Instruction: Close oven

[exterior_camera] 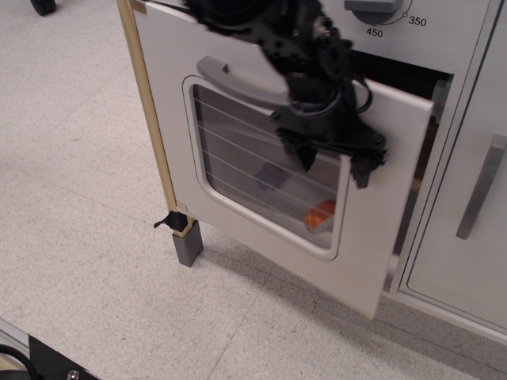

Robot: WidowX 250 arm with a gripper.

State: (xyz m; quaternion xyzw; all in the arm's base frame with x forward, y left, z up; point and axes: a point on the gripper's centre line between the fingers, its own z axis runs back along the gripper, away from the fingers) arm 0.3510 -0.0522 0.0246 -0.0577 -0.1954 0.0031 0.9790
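1. The oven (261,206) door hangs partly ajar, its free edge near the frame.
2. The gripper (333,165) presses the door's front, fingers spread, holding nothing.
3. Dial (379,8) numbers read 450, 350.

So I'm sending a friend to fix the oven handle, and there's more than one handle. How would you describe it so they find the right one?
Find the white play kitchen and its big swinging door with the wire-lined window. The oven handle is the curved grey bar lying across the door above that window. The handle to its right is a straight upright bar on a narrow windowless door.
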